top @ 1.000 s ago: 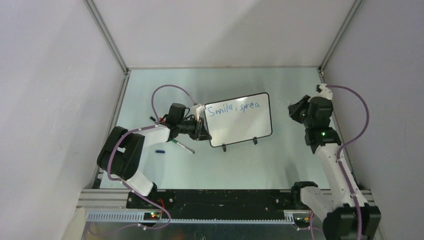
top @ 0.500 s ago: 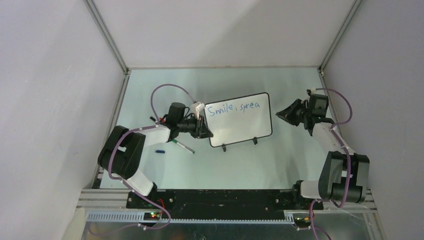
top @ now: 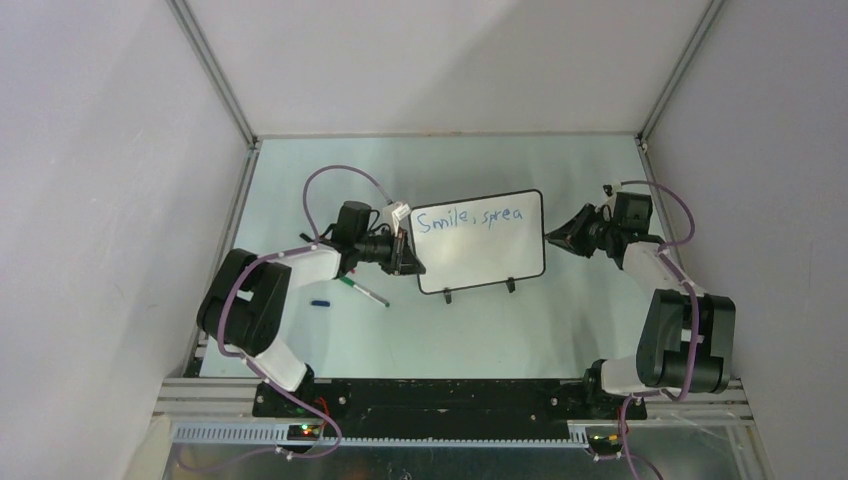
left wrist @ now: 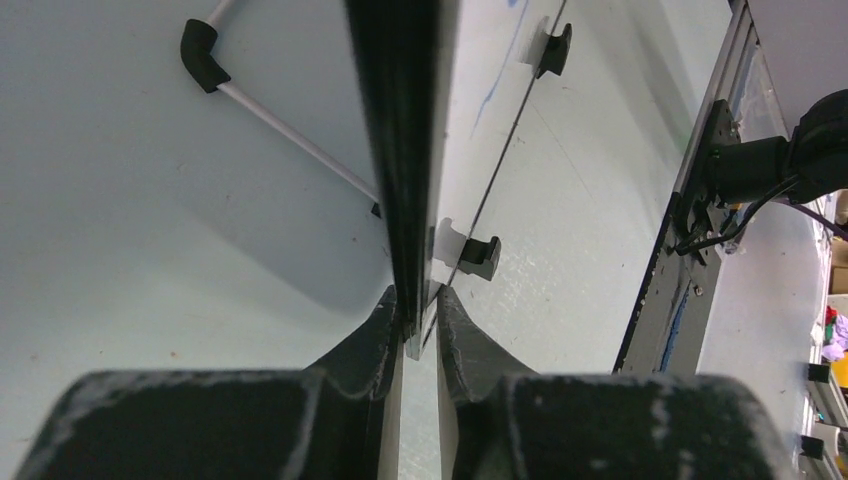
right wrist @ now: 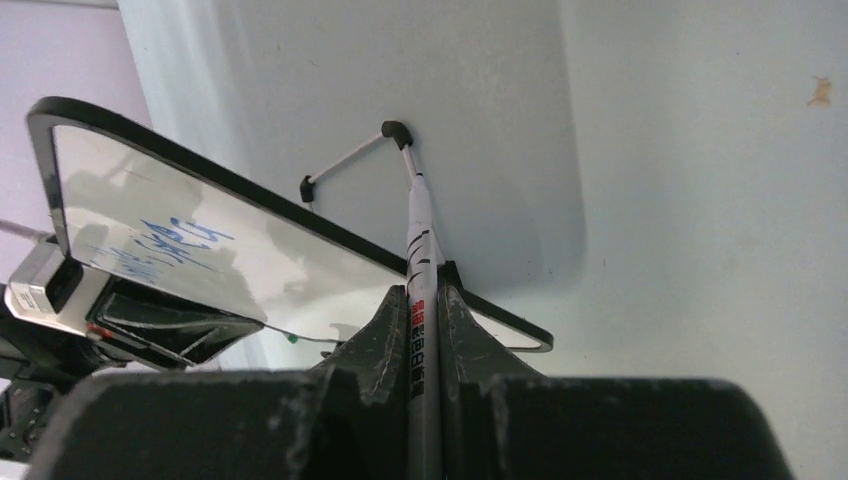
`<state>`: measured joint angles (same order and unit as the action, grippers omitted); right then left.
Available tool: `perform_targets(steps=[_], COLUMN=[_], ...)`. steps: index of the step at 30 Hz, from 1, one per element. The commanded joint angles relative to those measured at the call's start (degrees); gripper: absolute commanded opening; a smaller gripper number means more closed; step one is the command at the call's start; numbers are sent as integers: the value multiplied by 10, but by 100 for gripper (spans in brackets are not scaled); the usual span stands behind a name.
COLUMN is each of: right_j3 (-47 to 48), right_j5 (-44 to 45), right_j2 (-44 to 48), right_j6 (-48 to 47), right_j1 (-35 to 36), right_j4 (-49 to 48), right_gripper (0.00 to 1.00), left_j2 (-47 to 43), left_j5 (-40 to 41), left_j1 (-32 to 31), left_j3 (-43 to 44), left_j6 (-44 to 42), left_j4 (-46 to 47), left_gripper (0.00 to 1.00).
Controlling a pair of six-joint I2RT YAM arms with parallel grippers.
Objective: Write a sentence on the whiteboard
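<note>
The whiteboard (top: pixel 485 258) stands on its two black feet mid-table. The sentence (top: pixel 467 218) reads "Smile, sprea" in blue along the top. My left gripper (top: pixel 404 256) is shut on the board's left edge; in the left wrist view the black frame (left wrist: pixel 400 150) runs between the jaws of the gripper (left wrist: pixel 415 305). My right gripper (top: pixel 561 239) is shut on a white marker (right wrist: pixel 421 235) just off the board's right edge. In the right wrist view the gripper (right wrist: pixel 423 293) points the marker past the board (right wrist: pixel 270 258). I cannot tell whether the tip touches it.
A green-tipped pen (top: pixel 365 292) and a small blue cap (top: pixel 319 301) lie on the table below the left gripper. The board's wire back stand (right wrist: pixel 350 155) rests behind it. Enclosure walls close in the left, right and far sides.
My right arm has swung down and moved left, bringing the marker up to the board's right edge. The left gripper has kept its hold on the board. The writing is unchanged.
</note>
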<state>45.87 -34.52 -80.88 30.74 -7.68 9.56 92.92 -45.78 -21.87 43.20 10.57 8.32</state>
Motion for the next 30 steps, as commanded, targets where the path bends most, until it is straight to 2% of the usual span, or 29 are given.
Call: perform_targets(steps=[1,9,13,22,26,30], right_j3=[-17,-56,-69,-105,-106,-105], right_j5=[-73,-56,-19,17,0,3], right_j2=[50,161,183,129,98,70], right_j6=[-34,-42,-40,-21,-7,-1], right_j1=[12,19,34,50,30,41], right_j4=[59,115,119,61,14,-1], right_gripper=[0,0,0,0,0,0], left_j2=[15,9,4,-3,-4,-5], left_j5=[-4,-13,-11,-6,-4,-2], left_j1=[-1,-2,-1,-2,-4,-8], left_j3=[25,17,13,14,15,16], left_j6=[-31,-44,-51,-62,-63,-66], left_j4=[-6,-29,-46,-70,-69,-73], left_gripper=[10,6,6,5,4,4])
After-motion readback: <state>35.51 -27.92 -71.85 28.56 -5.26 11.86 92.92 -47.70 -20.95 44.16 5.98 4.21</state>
